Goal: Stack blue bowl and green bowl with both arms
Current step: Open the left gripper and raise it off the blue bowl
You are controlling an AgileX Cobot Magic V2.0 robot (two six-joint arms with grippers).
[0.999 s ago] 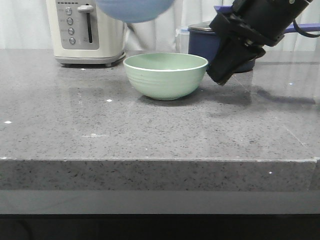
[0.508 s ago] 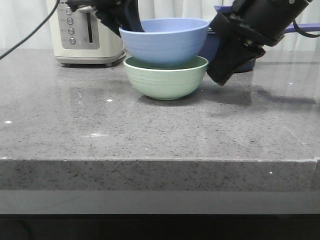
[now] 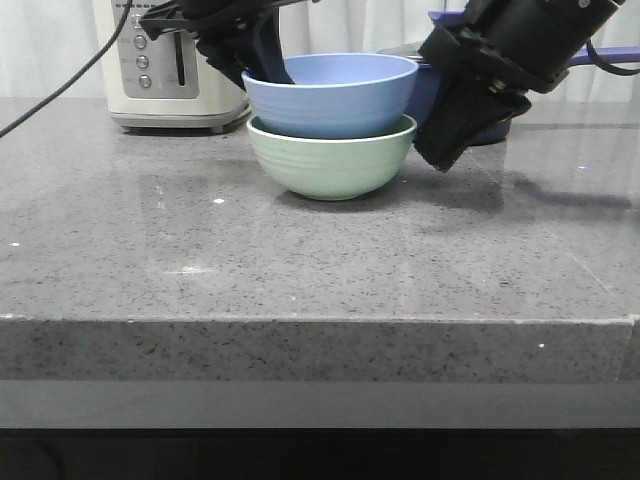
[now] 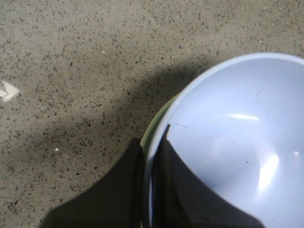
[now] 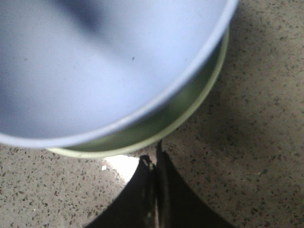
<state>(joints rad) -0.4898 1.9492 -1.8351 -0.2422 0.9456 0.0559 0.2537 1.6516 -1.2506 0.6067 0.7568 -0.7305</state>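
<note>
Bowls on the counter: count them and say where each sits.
2. The green bowl sits on the counter before the toaster; the blue bowl is nested in it.

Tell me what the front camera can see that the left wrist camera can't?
Only the front view shows the toaster, the dark saucepan and the right gripper beside the bowls. Only the left wrist view shows the left gripper up close, one finger inside and one outside the blue bowl rim. Both show the blue bowl sitting in the green bowl on the speckled grey counter.
</note>
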